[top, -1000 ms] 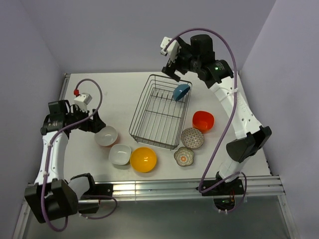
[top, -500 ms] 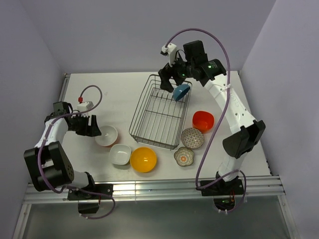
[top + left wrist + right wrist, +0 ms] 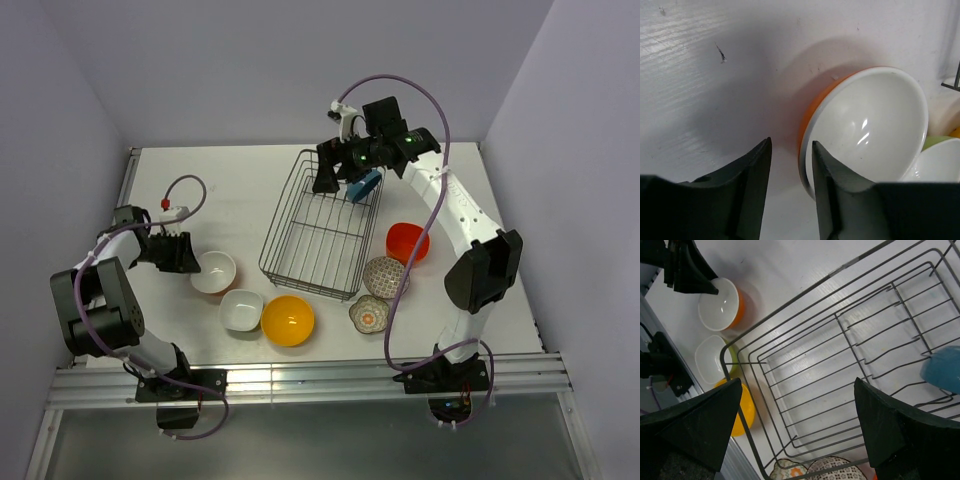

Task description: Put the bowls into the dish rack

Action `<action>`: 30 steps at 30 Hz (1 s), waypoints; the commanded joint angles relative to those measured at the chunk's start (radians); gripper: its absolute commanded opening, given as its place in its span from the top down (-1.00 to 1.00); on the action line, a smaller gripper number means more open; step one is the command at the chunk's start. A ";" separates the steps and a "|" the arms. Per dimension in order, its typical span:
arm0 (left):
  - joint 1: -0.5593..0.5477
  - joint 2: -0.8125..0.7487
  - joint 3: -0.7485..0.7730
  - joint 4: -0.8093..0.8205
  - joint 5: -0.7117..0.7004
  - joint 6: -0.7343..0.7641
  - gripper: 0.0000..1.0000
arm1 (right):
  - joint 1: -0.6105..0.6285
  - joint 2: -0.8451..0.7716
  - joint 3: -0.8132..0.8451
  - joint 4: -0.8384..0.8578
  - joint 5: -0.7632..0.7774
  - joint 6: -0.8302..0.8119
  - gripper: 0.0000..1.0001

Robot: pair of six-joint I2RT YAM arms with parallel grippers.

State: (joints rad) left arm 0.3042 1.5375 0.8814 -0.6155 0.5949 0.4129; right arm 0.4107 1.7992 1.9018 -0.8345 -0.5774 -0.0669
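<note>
Seven bowls and a wire rack [image 3: 322, 225] sit on a white tabletop [image 3: 240, 190] between two robot arms. The rack stands mid-table, nearer the far edge. One bowl is in it: the blue bowl [image 3: 365, 185] leans on its side in the rack's far right corner.

Six bowls are on the tabletop outside the rack. The red bowl [image 3: 407, 243] is just right of the rack, and the patterned bowl [image 3: 386, 277] sits at the rack's near right corner. The floral bowl [image 3: 369, 314] is just nearer than that. The yellow bowl [image 3: 288, 320] and white bowl [image 3: 241, 309] touch side by side toward the near edge. The orange bowl [image 3: 214, 272], white inside, lies left of the rack.

The left claw [image 3: 190, 260] is low at the orange bowl's left rim. It is partly spread, one finger [image 3: 752, 175] outside the rim and the other over the inside, with a gap between them and nothing pinched. The right claw [image 3: 335, 172] hangs over the rack's far end, spread wide and holding nothing.
</note>
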 commanded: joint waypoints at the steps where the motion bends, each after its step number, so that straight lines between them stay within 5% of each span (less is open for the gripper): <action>1: -0.002 0.019 0.022 0.056 0.005 -0.023 0.17 | 0.002 -0.035 -0.018 0.095 -0.032 0.081 -1.00; 6: -0.004 0.026 0.054 0.051 0.014 -0.059 0.70 | 0.017 -0.035 -0.046 0.155 0.063 0.127 -1.00; 7: -0.002 0.013 0.062 0.049 0.014 -0.071 0.99 | 0.019 -0.037 -0.049 0.164 0.080 0.156 -1.00; 13: -0.005 -0.086 0.224 0.056 0.031 -0.198 0.99 | 0.022 -0.009 0.009 0.187 0.137 0.196 -1.00; 19: -0.077 -0.174 0.447 0.143 -0.098 -0.402 0.99 | 0.022 -0.003 0.025 0.235 0.104 0.223 -0.84; 30: -0.505 -0.091 0.622 0.237 -0.527 -0.666 0.99 | 0.037 0.025 0.094 0.305 0.054 0.272 -0.69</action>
State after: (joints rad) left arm -0.1440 1.4124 1.4479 -0.4252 0.2306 -0.1356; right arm 0.4297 1.8259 1.9469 -0.5983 -0.5312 0.1791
